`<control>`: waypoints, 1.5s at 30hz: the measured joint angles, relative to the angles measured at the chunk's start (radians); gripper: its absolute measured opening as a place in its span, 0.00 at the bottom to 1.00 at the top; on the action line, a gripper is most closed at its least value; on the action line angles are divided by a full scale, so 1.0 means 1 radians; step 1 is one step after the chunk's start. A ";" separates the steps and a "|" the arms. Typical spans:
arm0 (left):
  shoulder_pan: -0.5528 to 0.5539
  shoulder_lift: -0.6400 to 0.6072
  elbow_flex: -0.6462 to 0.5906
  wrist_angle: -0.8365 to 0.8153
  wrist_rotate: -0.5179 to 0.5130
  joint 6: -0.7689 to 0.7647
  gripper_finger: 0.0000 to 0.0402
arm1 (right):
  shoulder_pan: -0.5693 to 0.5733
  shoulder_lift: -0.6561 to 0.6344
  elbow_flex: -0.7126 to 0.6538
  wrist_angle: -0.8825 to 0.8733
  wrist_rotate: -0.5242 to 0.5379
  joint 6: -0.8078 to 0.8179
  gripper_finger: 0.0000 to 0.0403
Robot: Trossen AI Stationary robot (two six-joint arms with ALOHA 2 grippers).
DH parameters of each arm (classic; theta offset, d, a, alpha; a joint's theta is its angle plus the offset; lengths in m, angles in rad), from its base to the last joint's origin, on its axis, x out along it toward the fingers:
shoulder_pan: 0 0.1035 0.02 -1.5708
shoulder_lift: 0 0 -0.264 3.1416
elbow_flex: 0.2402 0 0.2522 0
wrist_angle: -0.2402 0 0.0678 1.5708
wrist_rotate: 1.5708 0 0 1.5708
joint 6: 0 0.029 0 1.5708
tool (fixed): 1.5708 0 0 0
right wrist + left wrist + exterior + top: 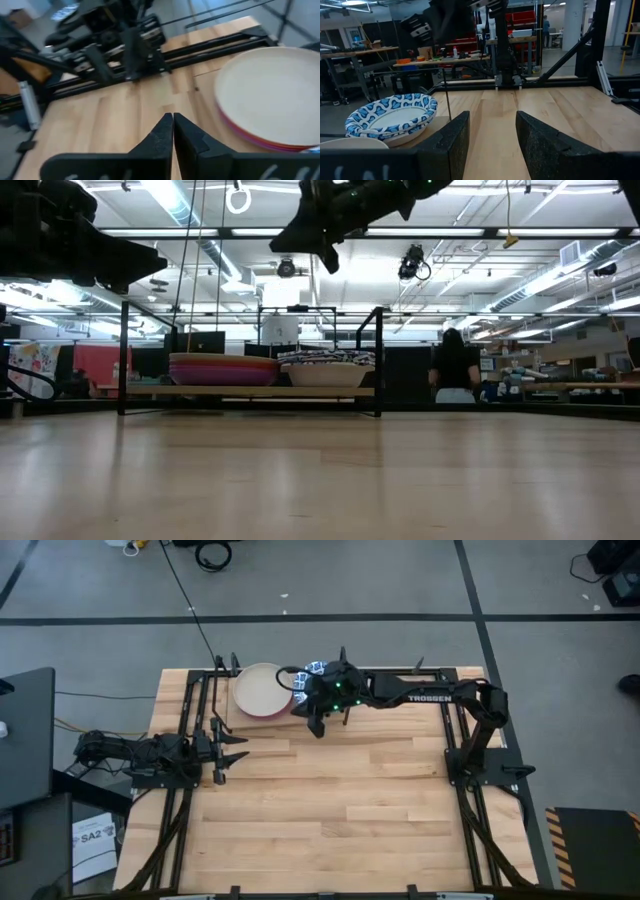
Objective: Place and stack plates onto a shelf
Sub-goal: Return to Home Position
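The shelf point(250, 391) stands at the table's far edge with two stacks on its plank. The left stack point(222, 368) has purple, magenta and orange plates topped by a beige plate point(262, 690). The right stack is of blue-and-white plates point(325, 370), also seen in the left wrist view point(390, 117). My right gripper point(318, 728) is shut and hangs high in the air just in front of the shelf point(322, 250), holding nothing. My left gripper point(240, 747) is open at the table's left side, pointing right point(492, 117).
Thin black upright posts point(378, 360) frame the shelf. The black arm mounts run along the table's left point(180, 790) and right point(470, 770) sides. Bare wooden table top point(340, 810) spreads in front of the shelf. A person point(455, 370) stands in the room beyond.
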 joint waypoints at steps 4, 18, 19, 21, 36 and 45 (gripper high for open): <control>0.000 0.000 0.000 0.000 0.000 0.000 0.41 | 0.008 0.000 0.000 -0.001 -0.065 0.023 0.05; 0.000 0.000 0.000 0.000 0.000 -0.005 0.41 | 0.010 -0.177 -0.001 -0.077 -0.124 0.025 0.06; 0.000 0.000 0.000 0.000 0.000 -0.005 0.41 | 0.010 -0.200 -0.001 -0.091 -0.124 0.019 0.06; 0.000 0.000 0.000 0.000 0.000 -0.005 0.41 | 0.010 -0.247 -0.001 -0.114 -0.124 0.013 0.05; 0.000 0.000 0.000 0.000 0.000 -0.005 0.41 | 0.004 -0.643 0.000 -0.345 -0.124 0.010 0.04; 0.000 0.000 0.000 0.000 0.000 -0.005 0.41 | 0.004 -0.860 0.000 -0.531 -0.081 -0.001 0.03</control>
